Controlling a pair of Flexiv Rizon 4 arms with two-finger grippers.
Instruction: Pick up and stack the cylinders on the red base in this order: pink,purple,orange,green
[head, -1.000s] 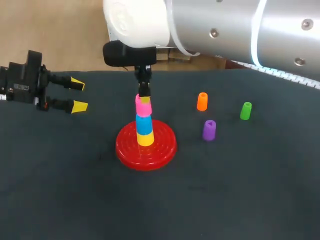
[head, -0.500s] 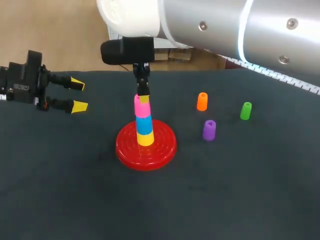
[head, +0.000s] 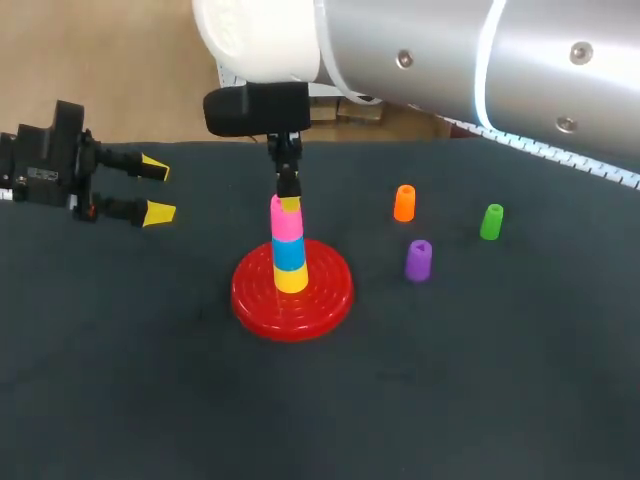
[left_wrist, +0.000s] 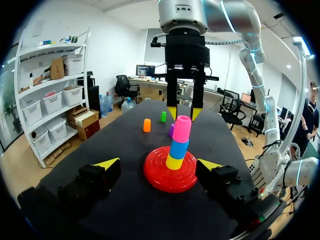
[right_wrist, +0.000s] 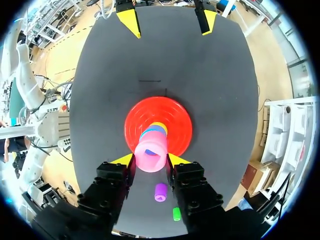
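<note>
A red base (head: 250, 296) sits mid-table with a yellow cylinder (head: 291, 280) and a blue cylinder (head: 290, 254) stacked on it. The pink cylinder (head: 287, 222) stands upright on top of the blue one. My right gripper (head: 288, 195) hangs straight above the stack, shut on the pink cylinder (right_wrist: 150, 152), one yellow tip on each side. The orange cylinder (head: 404, 203), green cylinder (head: 491, 221) and purple cylinder (head: 418, 260) stand loose to the right of the base. At the table's far left, my left gripper (head: 158, 190) is open and holds nothing.
My right arm's large silver body crosses above the table's back edge. The three loose cylinders cluster right of the base, a short gap between each. Dark tabletop (head: 400, 400) stretches in front of the base and to its left.
The pink cylinder, tilted and slightly raised a second ago, has come down and straightened on the blue one. My right gripper sank a little with it. The left arm stayed put.
</note>
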